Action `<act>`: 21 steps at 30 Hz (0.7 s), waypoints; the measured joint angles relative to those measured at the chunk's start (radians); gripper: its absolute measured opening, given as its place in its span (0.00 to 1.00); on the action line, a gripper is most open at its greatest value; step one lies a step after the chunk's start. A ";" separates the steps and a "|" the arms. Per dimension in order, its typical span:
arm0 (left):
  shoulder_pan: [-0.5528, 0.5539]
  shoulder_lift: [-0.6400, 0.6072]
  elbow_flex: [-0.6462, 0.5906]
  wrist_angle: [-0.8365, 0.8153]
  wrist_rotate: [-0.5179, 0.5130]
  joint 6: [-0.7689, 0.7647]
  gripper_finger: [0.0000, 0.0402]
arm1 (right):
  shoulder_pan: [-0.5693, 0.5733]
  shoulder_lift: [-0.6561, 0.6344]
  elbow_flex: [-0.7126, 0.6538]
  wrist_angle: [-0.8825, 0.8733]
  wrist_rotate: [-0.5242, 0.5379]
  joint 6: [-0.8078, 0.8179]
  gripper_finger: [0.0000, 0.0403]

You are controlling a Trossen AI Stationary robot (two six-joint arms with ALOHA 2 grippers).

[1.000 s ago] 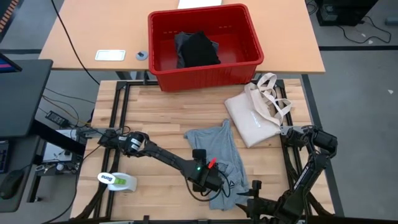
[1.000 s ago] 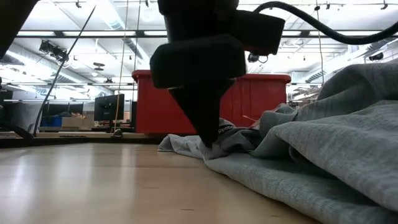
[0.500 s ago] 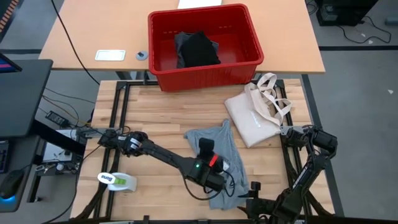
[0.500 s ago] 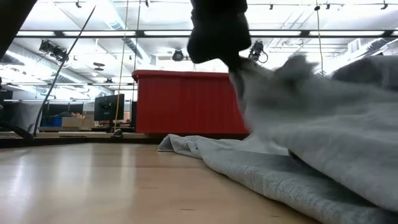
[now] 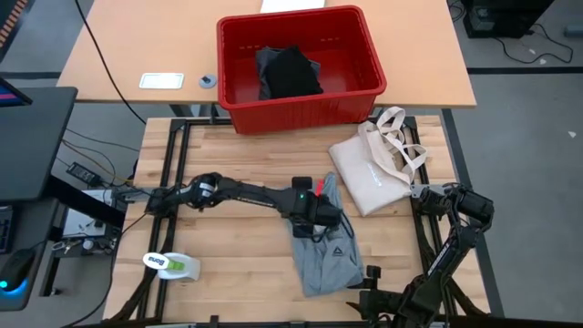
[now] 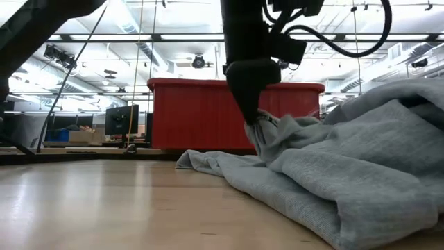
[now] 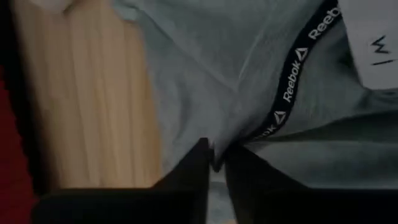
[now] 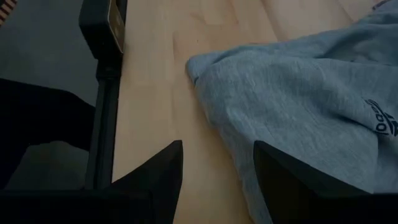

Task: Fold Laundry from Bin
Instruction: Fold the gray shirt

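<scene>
The light grey T-shirt [image 5: 328,260] lies on the wooden table, its near end flat with the small chest mark up. Its far part is bunched up under my left gripper [image 5: 321,219], which is shut on it. In the left wrist view the black printed neck tape [image 7: 292,74] runs just past the fingers. My right gripper [image 8: 217,149] hangs open by the shirt's near right corner [image 8: 205,65], touching nothing. The red bin [image 5: 296,64] stands beyond the table's far edge with a black garment [image 5: 290,71] inside. My left gripper pinches a raised fold of the grey T-shirt [image 7: 217,134] between its two fingers, close to the black neck tape. The fingers slant down from above [image 6: 253,118]. The held cloth is lifted, and the rest slopes down onto the table [image 6: 312,201].
A cream tote bag [image 5: 373,169] lies at the table's far right, next to the shirt. A white and green bottle [image 5: 171,264] sits at the near left. There is bare wood left of the shirt [image 5: 237,237]. A black frame rail [image 8: 102,99] runs along the table's edge by my right gripper.
My left gripper has shut on the shirt near its near left side, then risen and gone toward the far edge and slightly right. The held cloth went with it. The shirt is now drawn narrower, with the chest mark showing, and its near end stays on the table.
</scene>
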 joint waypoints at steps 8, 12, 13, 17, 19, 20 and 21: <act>-0.082 -0.064 0.067 -0.019 -0.021 0.005 0.50 | 0.002 0.000 0.025 -0.127 -0.018 0.030 0.51; -0.169 -0.075 0.119 -0.012 -0.110 0.012 0.54 | 0.007 0.000 0.027 -0.189 0.004 -0.063 0.51; -0.191 -0.074 0.119 0.002 -0.109 0.010 0.54 | 0.008 0.000 0.027 -0.193 0.019 -0.092 0.51; -0.280 -0.054 0.061 0.194 0.000 -0.006 0.54 | 0.007 0.000 0.027 -0.175 0.040 -0.254 0.51; -0.325 -0.012 0.022 0.281 0.026 -0.019 0.54 | 0.006 0.000 0.027 -0.168 0.034 -0.316 0.51; -0.348 0.009 0.011 0.309 0.030 -0.028 0.54 | 0.005 0.000 0.028 -0.164 0.024 -0.339 0.51; -0.368 0.033 0.008 0.325 0.029 -0.035 0.54 | 0.000 0.000 0.028 -0.157 0.010 -0.353 0.51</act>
